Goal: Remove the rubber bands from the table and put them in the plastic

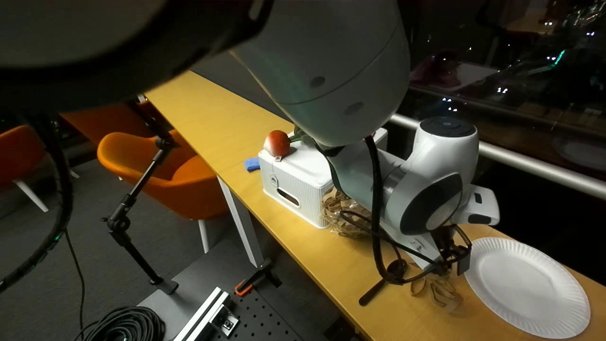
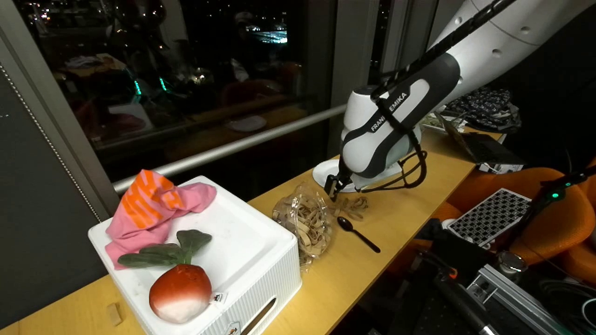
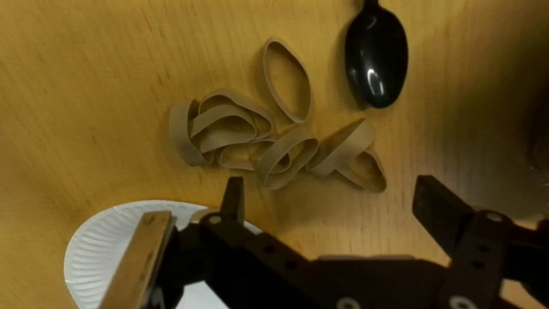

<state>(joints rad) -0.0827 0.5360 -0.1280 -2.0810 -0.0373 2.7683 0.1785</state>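
The robot's black fingers [image 3: 441, 212] stand spread wide above a long light-wood worktop [image 1: 331, 265], near a cluster of thin tan rubber bands [image 3: 279, 150] lying there in loose loops, some overlapping. A glossy black spoon [image 3: 377, 56] rests just beside the bands, with a round white fluted plate [image 1: 525, 284] near them on the opposite side. A clear plastic bag [image 2: 298, 202] holding a tangle of similar tan bands [image 2: 312, 232] sits on the worktop just beside a ribbed white box [image 2: 251, 228], whose top carries a pink cloth with orange markings [image 2: 149, 209] and a round red-and-white object [image 2: 180, 293] with green leaves [image 2: 192, 241].
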